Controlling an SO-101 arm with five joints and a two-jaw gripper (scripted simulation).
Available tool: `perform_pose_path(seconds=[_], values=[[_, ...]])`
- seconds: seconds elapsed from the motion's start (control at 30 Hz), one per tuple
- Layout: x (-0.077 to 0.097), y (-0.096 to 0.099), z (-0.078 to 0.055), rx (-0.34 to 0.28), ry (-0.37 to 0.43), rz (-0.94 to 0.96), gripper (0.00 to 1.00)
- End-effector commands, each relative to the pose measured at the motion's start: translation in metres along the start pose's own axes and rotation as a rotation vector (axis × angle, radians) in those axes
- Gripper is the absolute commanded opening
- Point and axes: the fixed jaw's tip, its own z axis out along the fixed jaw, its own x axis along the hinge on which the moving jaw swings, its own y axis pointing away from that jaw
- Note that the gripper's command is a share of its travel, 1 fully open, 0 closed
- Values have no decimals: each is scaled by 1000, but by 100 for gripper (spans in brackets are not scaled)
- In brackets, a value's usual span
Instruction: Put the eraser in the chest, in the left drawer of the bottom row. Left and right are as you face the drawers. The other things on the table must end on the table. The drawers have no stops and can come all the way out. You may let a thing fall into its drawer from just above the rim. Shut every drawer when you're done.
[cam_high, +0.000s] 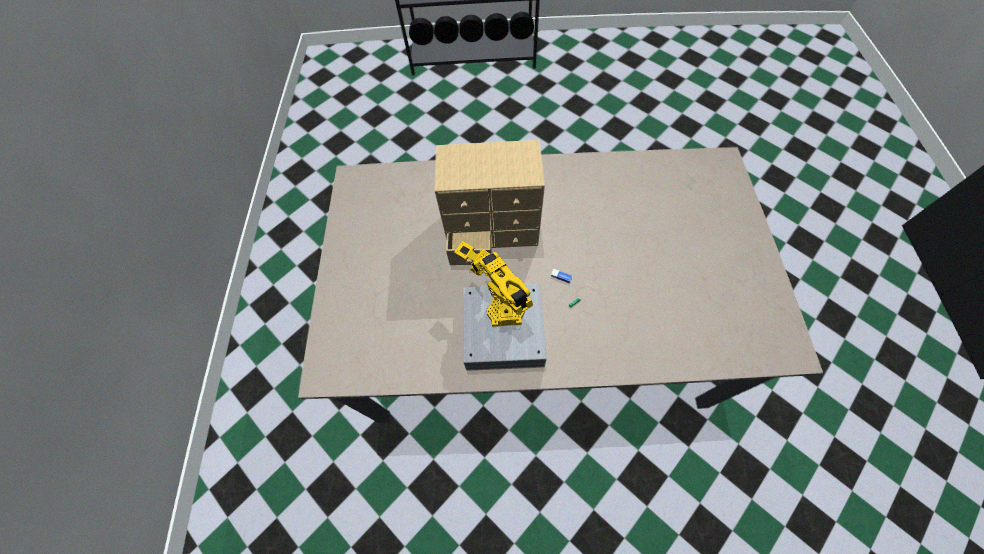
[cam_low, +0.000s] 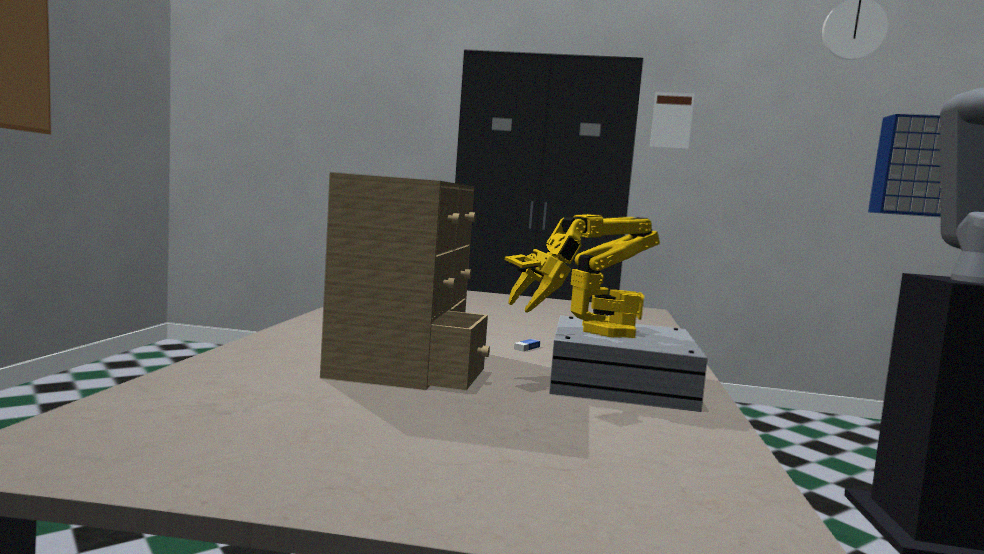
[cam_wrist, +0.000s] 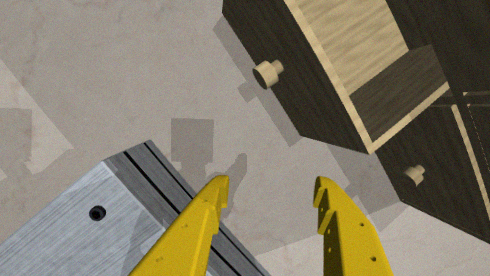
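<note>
The eraser (cam_high: 561, 275) (cam_low: 527, 344), white with a blue sleeve, lies flat on the table, right of the chest's front. The wooden chest (cam_high: 489, 165) (cam_low: 378, 282) has two columns of three drawers. Its bottom left drawer (cam_high: 453, 257) (cam_low: 455, 354) (cam_wrist: 300, 95) stands pulled partway out; no object shows in the visible part of its inside. The other drawers look shut. My gripper (cam_low: 519, 306) (cam_wrist: 272, 178) is partly open with nothing between its fingers. It hangs above the table, in front of the chest and higher than the open drawer's rim.
A small green object (cam_high: 574, 302) lies on the table near the eraser, on the side away from the chest. The arm stands on a grey base block (cam_high: 482, 347) (cam_low: 626, 375) (cam_wrist: 75, 220) in front of the chest. The open drawer's round knob (cam_low: 484, 350) (cam_wrist: 266, 75) sticks out toward the block.
</note>
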Motion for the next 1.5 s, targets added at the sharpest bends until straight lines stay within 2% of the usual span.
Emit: perform_pose_path(seconds=[0.0, 0.4, 1.47], values=[[-2, -2, -2, 6, -6, 105, 21], [-4, -4, -2, 9, -6, 354, 21], [-4, -4, -2, 9, -6, 354, 21]])
